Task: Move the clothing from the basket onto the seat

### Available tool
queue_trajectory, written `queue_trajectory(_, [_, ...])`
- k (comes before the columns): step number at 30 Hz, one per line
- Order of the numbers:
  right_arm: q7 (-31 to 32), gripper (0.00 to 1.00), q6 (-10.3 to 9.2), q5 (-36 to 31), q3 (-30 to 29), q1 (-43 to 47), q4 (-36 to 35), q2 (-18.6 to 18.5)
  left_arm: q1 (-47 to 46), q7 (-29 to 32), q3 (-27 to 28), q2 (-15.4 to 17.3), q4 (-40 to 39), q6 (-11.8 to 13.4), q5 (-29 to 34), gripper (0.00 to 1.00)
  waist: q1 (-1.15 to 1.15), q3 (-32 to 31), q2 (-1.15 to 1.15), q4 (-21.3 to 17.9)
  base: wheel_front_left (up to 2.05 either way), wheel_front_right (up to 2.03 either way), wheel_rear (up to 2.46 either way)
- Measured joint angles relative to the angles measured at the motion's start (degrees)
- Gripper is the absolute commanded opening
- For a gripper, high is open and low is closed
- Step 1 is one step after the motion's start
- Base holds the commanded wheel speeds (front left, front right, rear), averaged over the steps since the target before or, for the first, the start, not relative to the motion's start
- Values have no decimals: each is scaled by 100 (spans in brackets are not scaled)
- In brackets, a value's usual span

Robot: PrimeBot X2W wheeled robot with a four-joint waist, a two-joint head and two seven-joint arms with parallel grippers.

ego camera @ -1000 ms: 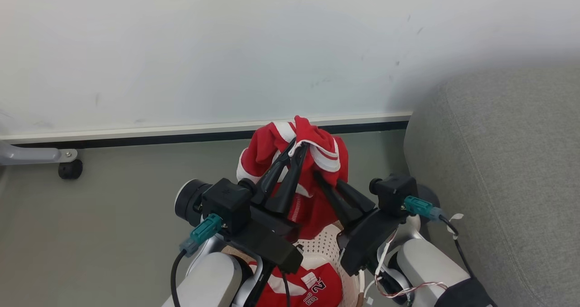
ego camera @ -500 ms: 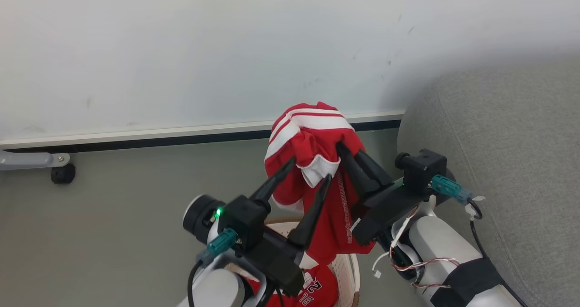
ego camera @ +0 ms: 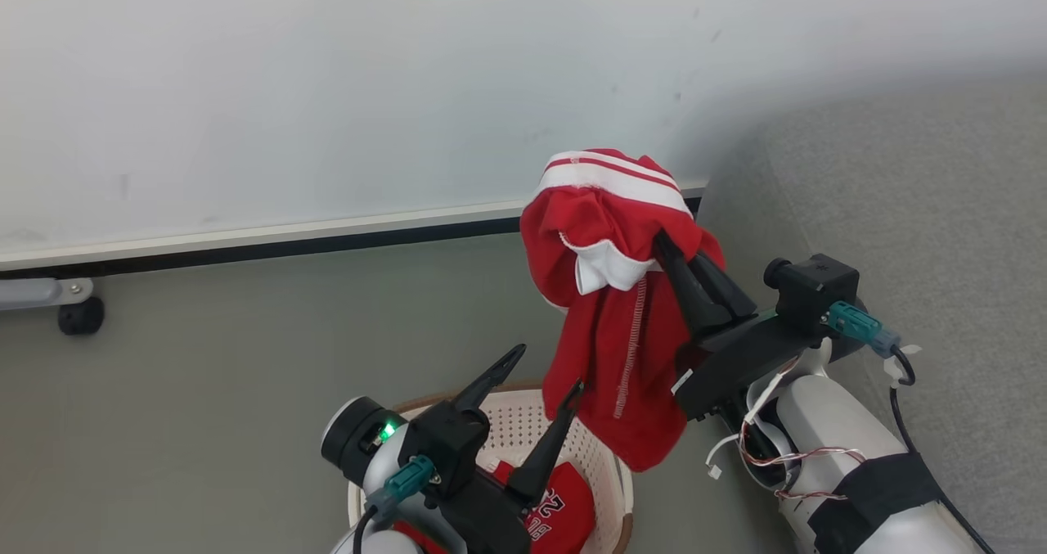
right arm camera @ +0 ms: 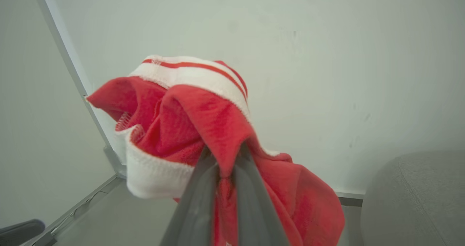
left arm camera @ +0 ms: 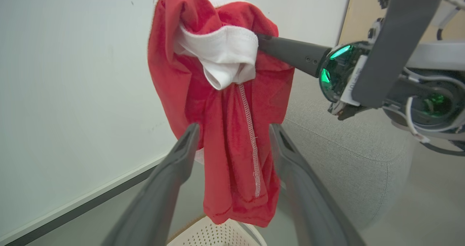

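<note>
While the right claw (ego camera: 664,247) pinches the red garment (ego camera: 605,333) aloft between the basket (ego camera: 523,427) and the seat (ego camera: 941,210), and the left claw (ego camera: 550,367) stands wide and empty, carry it rightward with its hem lifted clear; release only once over the seat
</note>
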Motion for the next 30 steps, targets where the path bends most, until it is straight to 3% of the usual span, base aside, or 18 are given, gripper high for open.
queue_trajectory(12, [-51,0,-51,51,-141,-2,24,-13,167,75,3,169,-151,19,18,100,0,169,0,-455,0,0,0])
queue_trajectory(30, [-146,0,-303,156,-742,-90,-164,-235,30,300,9,412,-453,52,169,100,0,684,0,-1563,0,0,0])
